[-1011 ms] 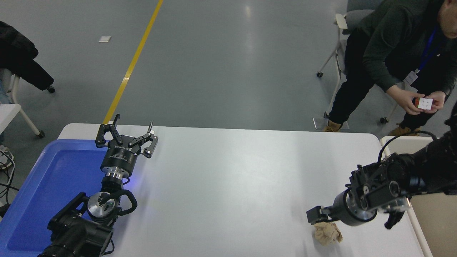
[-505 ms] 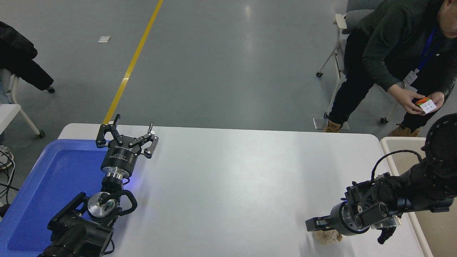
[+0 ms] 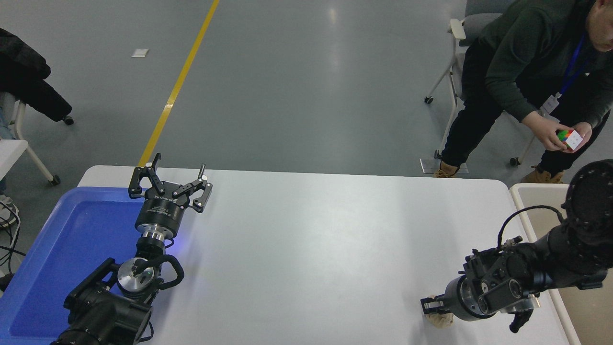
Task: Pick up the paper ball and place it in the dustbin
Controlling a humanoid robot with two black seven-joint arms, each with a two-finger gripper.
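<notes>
The tan paper ball (image 3: 439, 320) lies near the table's front right corner, and only its left part shows from under my right gripper (image 3: 474, 315). That gripper points down over the ball and is closing, with one finger at the ball's left side and the other well off to the right. The cream dustbin (image 3: 527, 189) stands just past the table's right edge, behind my right arm, which hides much of it. My left gripper (image 3: 170, 184) stays parked at the lower left, open and holding nothing.
A shallow blue tray (image 3: 57, 249) sits at the table's left end under my left arm. A person on a chair beyond the far right corner turns a colourful puzzle cube (image 3: 570, 138) in both hands. The table's right edge runs some way to the right of the ball.
My right gripper has come down and moved toward the front edge, covering most of the paper ball, with its fingers somewhat closer together. The left arm has not moved.
</notes>
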